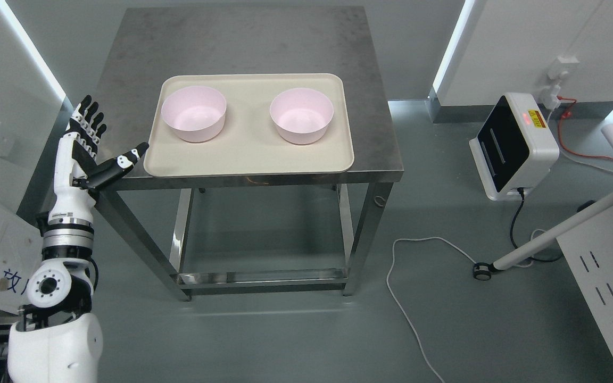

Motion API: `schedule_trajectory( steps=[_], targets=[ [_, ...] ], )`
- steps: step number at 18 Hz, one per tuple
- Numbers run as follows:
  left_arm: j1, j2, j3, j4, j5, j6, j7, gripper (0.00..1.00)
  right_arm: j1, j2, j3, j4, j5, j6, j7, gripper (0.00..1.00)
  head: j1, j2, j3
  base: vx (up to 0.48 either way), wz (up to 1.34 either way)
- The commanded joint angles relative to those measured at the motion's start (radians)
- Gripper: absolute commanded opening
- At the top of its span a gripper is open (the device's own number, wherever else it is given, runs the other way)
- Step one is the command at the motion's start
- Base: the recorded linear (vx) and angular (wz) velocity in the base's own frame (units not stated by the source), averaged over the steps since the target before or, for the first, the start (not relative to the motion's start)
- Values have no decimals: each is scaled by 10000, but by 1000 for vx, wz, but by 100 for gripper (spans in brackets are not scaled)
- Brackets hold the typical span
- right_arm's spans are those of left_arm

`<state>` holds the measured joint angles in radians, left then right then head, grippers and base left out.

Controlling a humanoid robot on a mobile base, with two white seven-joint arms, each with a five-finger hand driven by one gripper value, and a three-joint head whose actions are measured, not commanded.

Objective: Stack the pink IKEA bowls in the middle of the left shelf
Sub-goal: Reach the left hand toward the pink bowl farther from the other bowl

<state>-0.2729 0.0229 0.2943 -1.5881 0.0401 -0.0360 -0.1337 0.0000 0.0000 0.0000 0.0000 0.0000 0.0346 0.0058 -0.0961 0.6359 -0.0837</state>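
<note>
We see our left hand (89, 146) raised just left of the cream tray (248, 159), fingers spread wide and straight, thumb pointing toward the tray's near left corner, holding nothing. On the tray, one pink bowl (193, 114) sits upright at its left and a second pink bowl (301, 115) at its right, well apart. The tray rests on a steel table (232, 42); far right of the tray a white device (514, 146) stands on the floor.
</note>
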Motion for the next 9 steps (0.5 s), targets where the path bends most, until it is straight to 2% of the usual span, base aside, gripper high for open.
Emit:
schedule_trajectory(
  steps=[1,4,6,9],
  targets=[
    [-62,139,-197,35,13,7,2,100,291,-175,-107,-337,0,6,3,100,0,0,0,0,0],
    [-765,124,-258,81,-2,22,-13,100,291,-175,-123,-337,0,6,3,100,0,0,0,0,0],
    [-1577,261,-792,706,-124,98,-227,100,291,-175,-107,-337,0,6,3,100,0,0,0,0,0],
    [-2575,1178,-2002,1718,-614,99,-595,100,291,-175,-107,-337,0,6,3,100,0,0,0,0,0]
  ],
)
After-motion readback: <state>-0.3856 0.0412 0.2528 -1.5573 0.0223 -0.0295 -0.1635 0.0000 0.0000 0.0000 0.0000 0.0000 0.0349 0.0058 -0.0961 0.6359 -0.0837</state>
